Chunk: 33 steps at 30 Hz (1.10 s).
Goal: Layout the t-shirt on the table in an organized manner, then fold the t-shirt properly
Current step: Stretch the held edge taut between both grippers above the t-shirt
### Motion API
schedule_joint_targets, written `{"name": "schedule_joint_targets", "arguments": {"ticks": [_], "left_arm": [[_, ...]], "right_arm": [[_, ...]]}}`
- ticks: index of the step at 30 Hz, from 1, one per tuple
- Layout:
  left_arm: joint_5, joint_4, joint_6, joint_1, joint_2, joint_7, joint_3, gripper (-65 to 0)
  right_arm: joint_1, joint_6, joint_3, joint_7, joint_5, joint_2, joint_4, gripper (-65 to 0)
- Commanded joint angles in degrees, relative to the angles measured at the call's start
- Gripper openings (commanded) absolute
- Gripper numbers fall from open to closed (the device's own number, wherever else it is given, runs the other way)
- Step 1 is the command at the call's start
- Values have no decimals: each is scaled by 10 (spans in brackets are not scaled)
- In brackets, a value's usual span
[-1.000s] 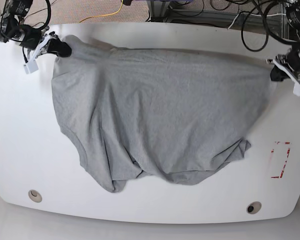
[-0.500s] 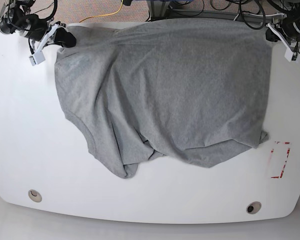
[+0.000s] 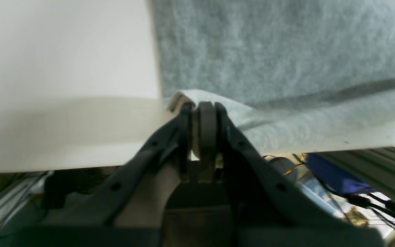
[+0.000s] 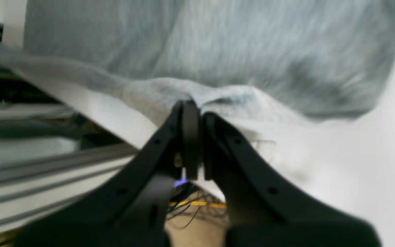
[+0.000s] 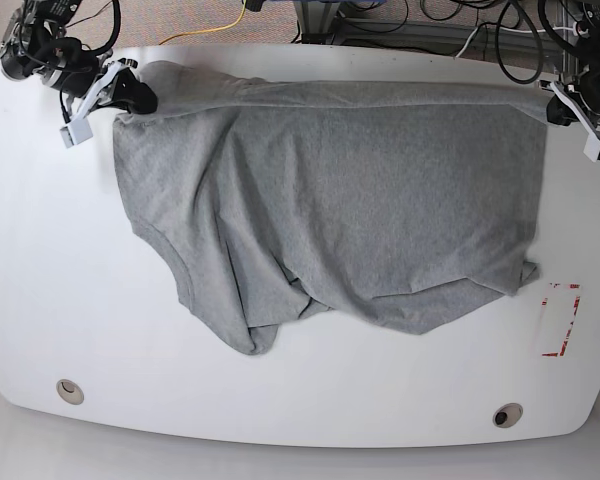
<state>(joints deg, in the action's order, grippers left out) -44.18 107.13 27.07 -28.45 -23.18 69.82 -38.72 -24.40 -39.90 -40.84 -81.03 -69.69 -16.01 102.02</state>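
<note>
A: T-shirt point(image 5: 330, 200) position?
B: Spread over the table's point(image 5: 40, 300) far half, bunched toward 7 o'clock. No readable print.
A: Arms?
B: Left gripper point(image 5: 558, 108) at 2 o'clock, right gripper point(image 5: 130, 97) at 10 o'clock, each clamped on a far corner of the t-shirt. Red tape outline point(image 5: 560, 320) lies at 4 o'clock.

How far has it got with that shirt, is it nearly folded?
Not yet. Done: the shirt is on the table with its far edge stretched out. In hand: the left pincer and right pincer each pinch a far corner. Left: the near part is bunched and twisted, so it needs flattening, and no fold has been made.
</note>
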Motion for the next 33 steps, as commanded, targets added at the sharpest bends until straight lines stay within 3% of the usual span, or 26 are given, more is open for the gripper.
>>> {"name": "schedule_joint_targets", "arguments": {"ticks": [1,13,22,28,33], "left_arm": [[1,5,3,10,-8,-4,-5,-646],[1,6,3,-40,-8,-4,-11,-646],[-2,6,3,-58,-5,-6,-54,-646],[-1,10,1,71,-7,-3,-48,-646],[1,8,-7,227,-17,39,25,-646]], "right_arm": [[19,-1,-9,10,-11,-9,10,-650],[34,-1,-11,10,-12,-9,10,-650],[52,-1,-9,10,-9,-9,10,-650],[136,-1,-7,10,15,-16,9,-650],[218,-1,19,10,63,-43,-11,-650]]}}
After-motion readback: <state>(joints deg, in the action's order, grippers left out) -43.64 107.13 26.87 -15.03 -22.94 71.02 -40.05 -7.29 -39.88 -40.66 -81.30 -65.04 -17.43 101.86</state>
